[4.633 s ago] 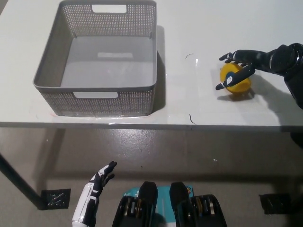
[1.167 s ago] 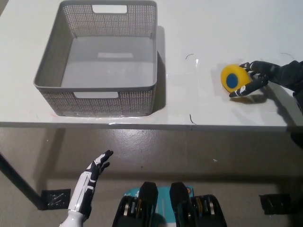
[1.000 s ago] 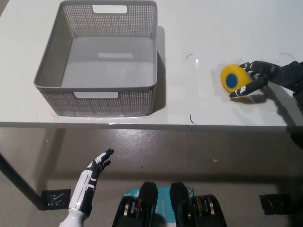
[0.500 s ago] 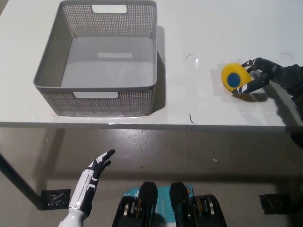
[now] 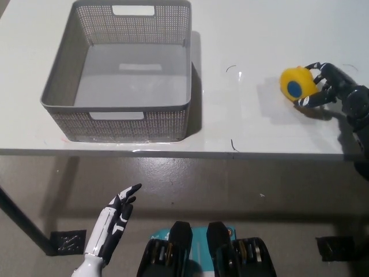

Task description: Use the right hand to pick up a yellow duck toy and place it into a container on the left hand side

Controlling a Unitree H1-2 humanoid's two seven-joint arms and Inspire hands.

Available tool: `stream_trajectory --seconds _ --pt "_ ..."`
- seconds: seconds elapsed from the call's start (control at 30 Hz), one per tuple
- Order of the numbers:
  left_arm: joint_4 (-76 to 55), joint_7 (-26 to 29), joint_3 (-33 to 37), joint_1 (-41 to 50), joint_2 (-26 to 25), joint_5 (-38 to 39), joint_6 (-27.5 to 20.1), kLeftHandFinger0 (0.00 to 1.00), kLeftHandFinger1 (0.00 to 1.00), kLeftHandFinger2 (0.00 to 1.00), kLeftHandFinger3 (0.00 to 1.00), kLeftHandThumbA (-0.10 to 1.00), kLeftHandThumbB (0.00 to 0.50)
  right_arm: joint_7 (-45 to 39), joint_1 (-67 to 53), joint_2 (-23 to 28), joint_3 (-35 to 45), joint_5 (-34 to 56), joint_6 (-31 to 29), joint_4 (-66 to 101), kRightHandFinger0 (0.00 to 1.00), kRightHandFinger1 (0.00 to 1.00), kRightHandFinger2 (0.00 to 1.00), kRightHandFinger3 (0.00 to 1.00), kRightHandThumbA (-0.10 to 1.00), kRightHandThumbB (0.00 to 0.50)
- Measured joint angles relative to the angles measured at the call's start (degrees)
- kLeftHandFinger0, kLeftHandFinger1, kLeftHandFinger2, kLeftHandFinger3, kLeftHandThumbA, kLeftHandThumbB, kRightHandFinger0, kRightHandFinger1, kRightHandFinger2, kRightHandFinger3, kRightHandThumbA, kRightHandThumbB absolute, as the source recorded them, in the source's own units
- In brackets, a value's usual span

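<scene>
A white table fills the upper part of the view, its near edge running straight across the middle, with grey floor below it. On the left of the table sits the grey perforated basket, square, tall-walled, with handle slots in its near and far walls, and nothing inside it. Its near wall stands close to the table's near edge. Between the basket's right wall and the toy lies a wide strip of bare tabletop, marked only by a couple of thin dark scratches.

Over on the far right, the black right hand reaches in from the right edge, fingers curled round the yellow duck toy, gripping it from the right. The toy is a rounded, bright yellow lump showing a blue round patch toward the camera. It casts a shadow on the table; whether it touches the surface, cannot tell. It sits well apart from the basket, nearer the table's right end.

Down at lower left, below the table edge, the white left hand rests over the floor, fingers spread, holding nothing.
</scene>
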State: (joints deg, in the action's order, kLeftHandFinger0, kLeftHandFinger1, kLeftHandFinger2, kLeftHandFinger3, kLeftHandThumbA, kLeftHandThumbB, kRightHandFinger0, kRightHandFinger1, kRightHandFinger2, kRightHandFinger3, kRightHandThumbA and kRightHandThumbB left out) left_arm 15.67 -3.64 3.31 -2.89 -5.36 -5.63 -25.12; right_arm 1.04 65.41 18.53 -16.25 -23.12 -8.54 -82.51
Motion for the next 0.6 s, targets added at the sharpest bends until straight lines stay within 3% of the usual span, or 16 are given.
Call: stream_trajectory --seconds 0.1,0.23,0.37,0.47,0.53,0.6 --pt "-0.02 0.17 -0.03 0.00 0.00 -0.40 0.00 1.00 1.00 0.92 1.00 0.93 0.500 1.75 0.00 0.00 0.94 0.21 -0.31 0.00 0.00 0.19 0.48 0.46 0.02 0.132" --pt "-0.02 0.38 -0.07 -0.02 0.00 -0.48 -0.01 1.00 1.00 0.91 1.00 0.92 0.500 3.63 0.05 0.00 2.61 1.04 -0.81 0.03 0.00 0.26 0.59 0.63 0.00 0.106" --pt "-0.02 0.57 -0.06 -0.01 0.00 -0.49 -0.01 1.00 1.00 0.92 1.00 0.93 0.500 4.98 0.49 0.00 4.68 2.29 -2.15 0.17 0.00 0.30 0.62 0.66 0.02 0.114" --pt "-0.03 0.59 -0.05 0.00 -0.01 -0.49 -0.01 1.00 1.00 0.92 1.00 0.93 0.500 5.78 1.89 -0.04 5.91 3.07 -2.92 0.36 0.00 0.32 0.62 0.63 0.01 0.108" --pt "-0.03 0.60 -0.04 0.02 0.00 -0.49 -0.01 1.00 1.00 0.93 1.00 0.95 0.500 6.05 2.93 -0.08 6.31 3.54 -3.47 0.71 0.00 0.29 0.57 0.58 0.03 0.115" --pt "-0.04 0.62 -0.04 0.08 -0.02 -0.51 -0.01 1.00 1.00 0.95 1.00 0.99 0.500 6.60 4.35 -0.38 6.53 3.78 -4.25 1.50 0.00 0.26 0.56 0.58 -0.01 0.113"
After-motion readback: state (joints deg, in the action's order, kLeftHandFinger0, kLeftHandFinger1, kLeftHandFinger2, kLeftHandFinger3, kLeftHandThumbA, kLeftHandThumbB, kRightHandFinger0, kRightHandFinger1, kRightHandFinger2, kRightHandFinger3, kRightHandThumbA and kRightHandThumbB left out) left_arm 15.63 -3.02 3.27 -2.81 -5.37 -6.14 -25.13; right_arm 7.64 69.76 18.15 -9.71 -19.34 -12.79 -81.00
